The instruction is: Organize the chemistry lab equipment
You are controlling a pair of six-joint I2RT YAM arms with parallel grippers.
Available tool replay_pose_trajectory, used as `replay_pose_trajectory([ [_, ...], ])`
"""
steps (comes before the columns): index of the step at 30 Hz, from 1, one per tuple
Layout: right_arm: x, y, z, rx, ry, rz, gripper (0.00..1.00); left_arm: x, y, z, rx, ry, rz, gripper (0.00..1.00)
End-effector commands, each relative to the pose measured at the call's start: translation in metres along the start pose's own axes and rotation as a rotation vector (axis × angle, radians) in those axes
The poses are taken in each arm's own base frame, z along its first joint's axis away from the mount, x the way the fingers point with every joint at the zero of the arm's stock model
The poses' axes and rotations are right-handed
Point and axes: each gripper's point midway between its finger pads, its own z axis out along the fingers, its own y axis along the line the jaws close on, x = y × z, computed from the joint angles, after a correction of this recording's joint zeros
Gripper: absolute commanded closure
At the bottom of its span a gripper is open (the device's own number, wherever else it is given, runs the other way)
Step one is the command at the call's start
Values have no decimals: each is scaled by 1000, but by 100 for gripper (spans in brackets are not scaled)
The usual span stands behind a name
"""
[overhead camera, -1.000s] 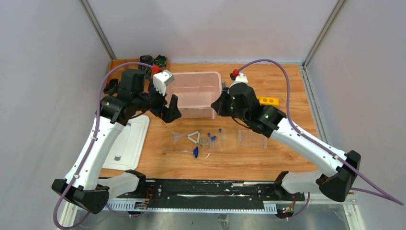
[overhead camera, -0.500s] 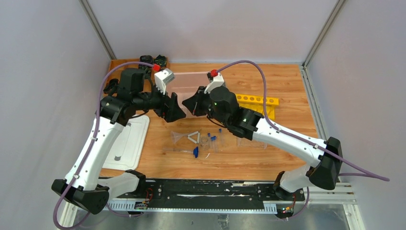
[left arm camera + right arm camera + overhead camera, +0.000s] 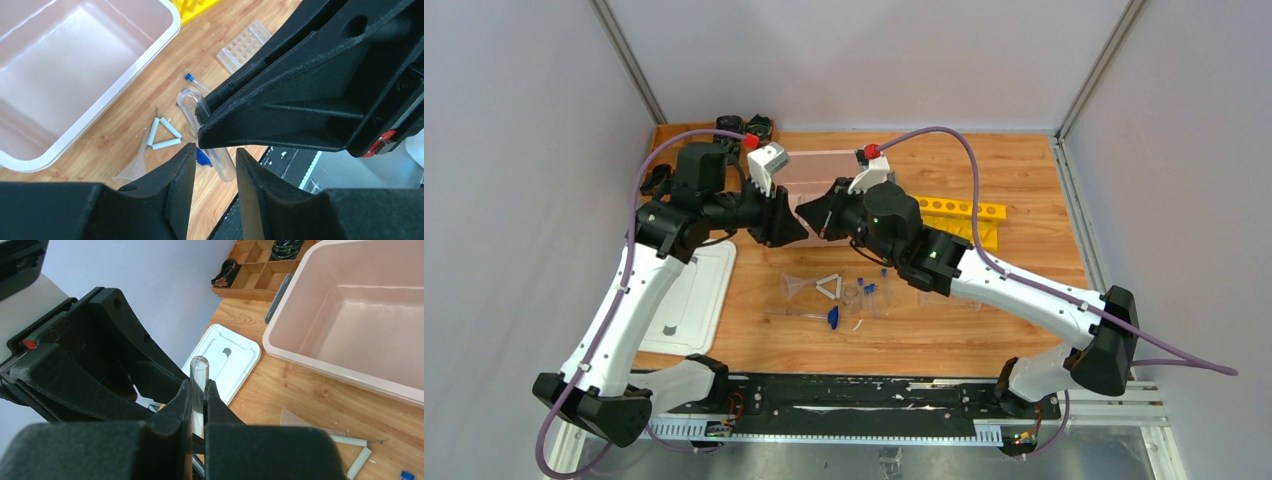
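My right gripper is shut on a clear tube whose rounded end pokes out past its fingertips. It hovers in front of the pink bin, tip to tip with my left gripper. In the left wrist view my left gripper is open, jaws narrowed, with the tube's end between them. On the wood below lie a clear funnel, a white triangle, blue-capped tubes, a blue-tipped rod and a clear rack.
A yellow rack lies behind the right arm. A white lid rests at the left under the left arm. A wooden organizer stands at the back left corner. Grey walls close in on both sides.
The right arm swung left over the bin, bringing the tube to the left gripper. The left gripper's jaws narrowed from wide open and edged toward the tube.
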Motion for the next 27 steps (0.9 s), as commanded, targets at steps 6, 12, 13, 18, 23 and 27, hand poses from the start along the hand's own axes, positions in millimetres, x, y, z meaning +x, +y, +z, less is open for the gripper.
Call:
replay_pose_trajectory([
  [6, -16, 23, -5, -59, -58, 34, 100, 2, 3, 6, 12, 5, -8, 82],
  [12, -13, 2, -10, 35, 15, 10, 61, 6, 5, 5, 6, 8, 25, 96],
  [13, -10, -3, -10, 50, 52, 4, 56, 7, 5, 5, 8, 8, 41, 96],
  [18, -4, -7, -9, 23, 237, 20, 45, 14, 3, 2, 26, 13, 124, 99],
  [23, 10, 7, -4, -82, 388, 15, 47, 16, 0, -3, 37, 6, 202, 100],
  [27, 16, 10, 1, -102, 427, 0, 51, 18, 0, -6, 35, 9, 228, 100],
])
